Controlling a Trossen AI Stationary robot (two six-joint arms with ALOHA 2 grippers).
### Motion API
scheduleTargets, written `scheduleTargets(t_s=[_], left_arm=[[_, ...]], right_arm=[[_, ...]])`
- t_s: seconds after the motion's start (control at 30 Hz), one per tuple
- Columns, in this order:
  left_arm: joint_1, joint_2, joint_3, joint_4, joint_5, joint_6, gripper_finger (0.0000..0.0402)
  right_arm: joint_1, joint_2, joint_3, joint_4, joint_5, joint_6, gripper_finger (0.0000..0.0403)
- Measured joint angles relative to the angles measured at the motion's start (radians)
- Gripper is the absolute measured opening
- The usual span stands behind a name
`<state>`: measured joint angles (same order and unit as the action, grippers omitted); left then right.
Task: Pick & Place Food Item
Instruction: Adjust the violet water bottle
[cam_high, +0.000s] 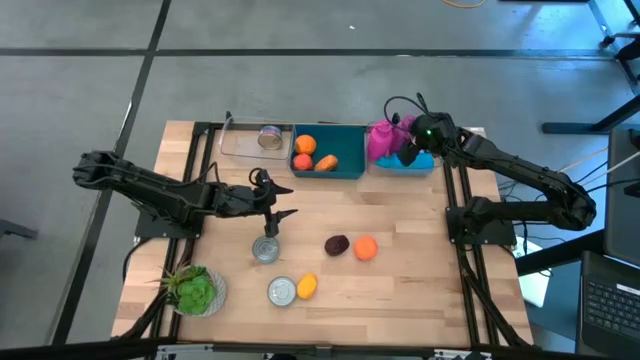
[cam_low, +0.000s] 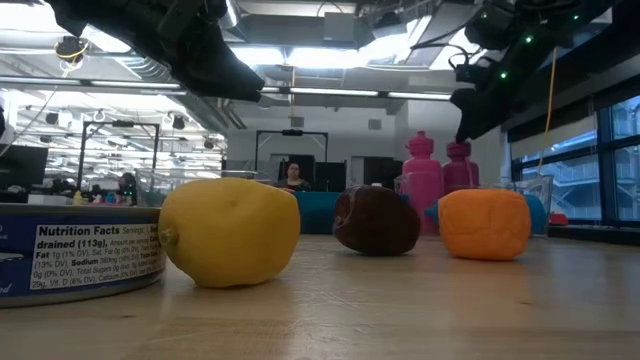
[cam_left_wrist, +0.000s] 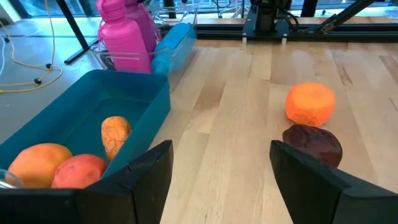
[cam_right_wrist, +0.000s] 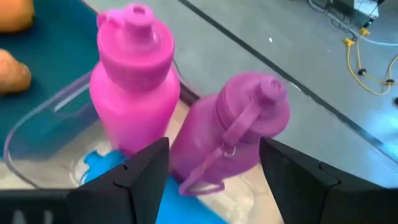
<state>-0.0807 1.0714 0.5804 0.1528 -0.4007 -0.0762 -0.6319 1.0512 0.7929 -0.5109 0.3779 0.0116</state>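
Left gripper (cam_high: 277, 222) sits left of centre in the high view, above the worktop (cam_high: 400, 260), jaws spread, holding nothing. A closed tin can (cam_high: 265, 249) stands just below it in frame.

Right gripper (cam_high: 408, 152) is at upper right of centre in the high view, over the clear tray (cam_high: 425, 165) with two pink bottles (cam_right_wrist: 134, 87); jaws spread, nothing between them. In the right wrist view one bottle stands upright and the purple-pink one (cam_right_wrist: 239, 127) leans beside it.

Loose food in the middle of the worktop: dark reddish-brown piece (cam_high: 337, 244) touching or just beside an orange fruit (cam_high: 366, 248) on its right. Lower centre: yellow lemon (cam_high: 307, 286) right against a second tin can (cam_high: 282, 291). In the low view, the lemon (cam_low: 230, 232) is near-left and the dark piece (cam_low: 377, 221) and orange (cam_low: 484, 224) are farther right.

Teal bin (cam_high: 350, 150) at upper centre holds an orange fruit (cam_high: 305, 145), a red fruit (cam_high: 302, 162) and an orange-tan piece (cam_high: 327, 162). Clear container (cam_high: 240, 140) to its left holds a small can (cam_high: 269, 136). Green leafy item (cam_high: 193, 289) lies at lower left.

A person (cam_low: 293, 176) shows in the background room, low view.
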Motion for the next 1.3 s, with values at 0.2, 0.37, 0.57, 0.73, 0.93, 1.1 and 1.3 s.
scheduleTargets(t_s=[0.2,0.37,0.57,0.73,0.93,1.1,1.3], left_arm=[[0.010,0.000,0.000,0.000,0.000,0.002,0.0260],[0.029,0.000,0.000,0.000,0.001,0.003,0.0260],[0.047,0.000,0.000,0.000,0.009,0.004,0.0260],[0.047,0.000,0.000,0.001,0.009,0.005,0.0260],[0.046,0.000,0.000,0.001,0.013,0.002,0.0260],[0.046,0.000,0.000,0.012,0.013,0.017,0.0260],[0.046,0.000,0.000,0.007,0.021,0.005,0.0260]], right_arm=[[-0.009,0.000,0.000,0.057,0.005,-0.019,0.0249],[-0.037,0.000,0.000,0.058,0.008,-0.019,0.0249],[-0.050,0.000,0.000,0.072,-0.009,-0.020,0.0249],[-0.050,0.001,0.000,0.092,-0.019,-0.026,0.0249],[-0.052,0.012,0.000,0.096,-0.019,-0.027,0.0249],[-0.086,0.059,0.000,0.187,-0.011,0.005,0.0249],[-0.134,0.118,0.001,0.221,-0.059,0.008,0.0250]])
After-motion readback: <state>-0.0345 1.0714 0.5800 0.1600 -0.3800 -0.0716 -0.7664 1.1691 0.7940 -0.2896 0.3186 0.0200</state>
